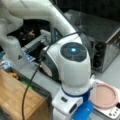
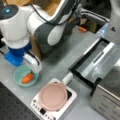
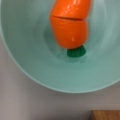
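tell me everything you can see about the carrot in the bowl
The carrot is a glossy orange toy, plastic by its look, with a seam across its body and a small dark green stub at one end. It lies on its side inside the pale teal bowl, resting on the bottom. In a front view the arm hangs over the bowl; the pincer itself shows too.

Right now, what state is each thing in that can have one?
Carrot: lying in the teal bowl, sliced across.
Toaster oven door: open, folded down.
Pink pan: sitting on the white hot plate.
Pincer: in view, arm above the bowl.
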Controlling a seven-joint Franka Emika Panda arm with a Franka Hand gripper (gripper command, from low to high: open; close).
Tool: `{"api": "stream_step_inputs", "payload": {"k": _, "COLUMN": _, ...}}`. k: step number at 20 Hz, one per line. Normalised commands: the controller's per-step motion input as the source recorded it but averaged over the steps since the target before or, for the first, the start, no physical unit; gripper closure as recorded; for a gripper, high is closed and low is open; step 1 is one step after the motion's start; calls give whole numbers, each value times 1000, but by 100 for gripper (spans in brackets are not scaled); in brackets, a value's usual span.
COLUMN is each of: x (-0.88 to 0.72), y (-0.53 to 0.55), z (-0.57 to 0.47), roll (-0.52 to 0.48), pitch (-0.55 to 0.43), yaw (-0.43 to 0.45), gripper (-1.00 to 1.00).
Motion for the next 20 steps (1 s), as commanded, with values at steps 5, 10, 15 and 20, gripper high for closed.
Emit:
{"api": "stream_step_inputs", "payload": {"k": 5, "x": 343, "y": -160, "z": 8, "roll": 37, "pitch": 149, "yaw": 40, "gripper": -100}}
{"api": "stream_step_inputs", "payload": {"k": 10, "x": 324, "y": -156, "z": -44, "roll": 14, "pitch": 109, "yaw": 35, "gripper": -100}}
{"api": "stream_step_inputs", "payload": {"k": 15, "x": 278, "y": -179, "z": -36, "roll": -12, "pitch": 112, "yaw": 30, "gripper": -100}}
{"api": "stream_step_inputs", "payload": {"k": 20, "x": 238, "y": -165, "z": 11, "roll": -14, "pitch": 89, "yaw": 27, "gripper": -100}}
